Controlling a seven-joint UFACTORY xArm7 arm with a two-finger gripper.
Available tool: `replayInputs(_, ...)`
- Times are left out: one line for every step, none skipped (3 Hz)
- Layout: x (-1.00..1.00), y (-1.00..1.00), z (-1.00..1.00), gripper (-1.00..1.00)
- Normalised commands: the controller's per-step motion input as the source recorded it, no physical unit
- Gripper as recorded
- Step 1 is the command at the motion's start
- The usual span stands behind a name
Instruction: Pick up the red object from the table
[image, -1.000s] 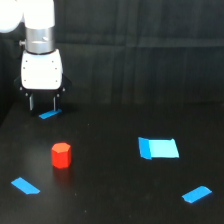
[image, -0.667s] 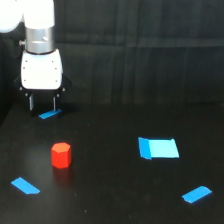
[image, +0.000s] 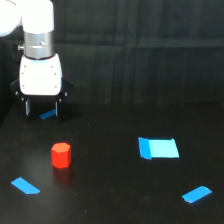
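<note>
The red object (image: 61, 154) is a small red-orange hexagonal block standing upright on the black table (image: 110, 190), toward the exterior view's left. My gripper (image: 42, 110) hangs from the white head above and behind the block, apart from it. Its two dark fingers (image: 27, 107) stand apart, open and empty, with a blue tape strip (image: 48, 115) showing between them.
A larger blue rectangle (image: 158, 148) lies on the exterior view's right. Blue tape strips lie at the front left (image: 25, 186) and the front right (image: 197, 194). A black curtain backs the table.
</note>
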Motion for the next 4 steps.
replayInputs(0.26,-0.96,-0.14,0.93)
replayInputs(0.34,-0.94,-0.13,1.0)
replayInputs(0.29,-0.98,-0.22,0.99)
replayInputs(0.23,-0.99,-0.16,1.0)
